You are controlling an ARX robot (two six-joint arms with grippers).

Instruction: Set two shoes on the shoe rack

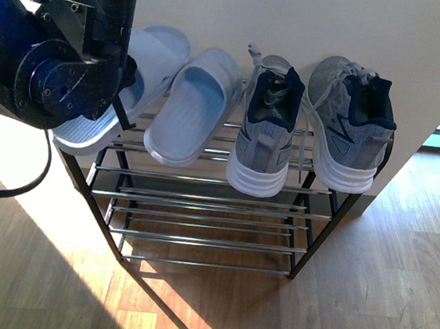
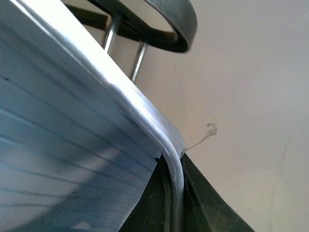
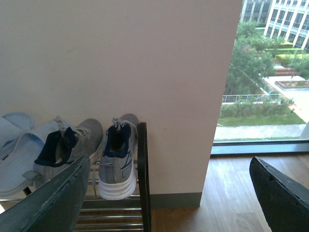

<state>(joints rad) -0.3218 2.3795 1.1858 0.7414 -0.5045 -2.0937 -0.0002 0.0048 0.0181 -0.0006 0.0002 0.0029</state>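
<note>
All four shoes sit on the top tier of the shoe rack (image 1: 202, 180): two slides on the left, two sneakers on the right. My left gripper (image 1: 125, 89) is at the leftmost slide (image 1: 148, 63), so the step in hand looks like letting go and backing off w/o dragging it.

How to do it well: that slide's heel overhangs the rack's front-left corner, so I'd open wide first, then pull straight back, not sideways, or it tips off the bars. The other slide (image 1: 195, 105) lies just beside it; don't nudge it.

Left claw: the wrist cam is jammed up against the ribbed blue sole (image 2: 63, 159), w/ a dark finger (image 2: 207, 208) at its rim. Probably clamped on the edge, but I can't tell for sure.

Right claw: fingers (image 3: 48, 203) spread wide, holding nothing, well clear of the rack's right end by the sneakers (image 3: 118, 159).
</note>
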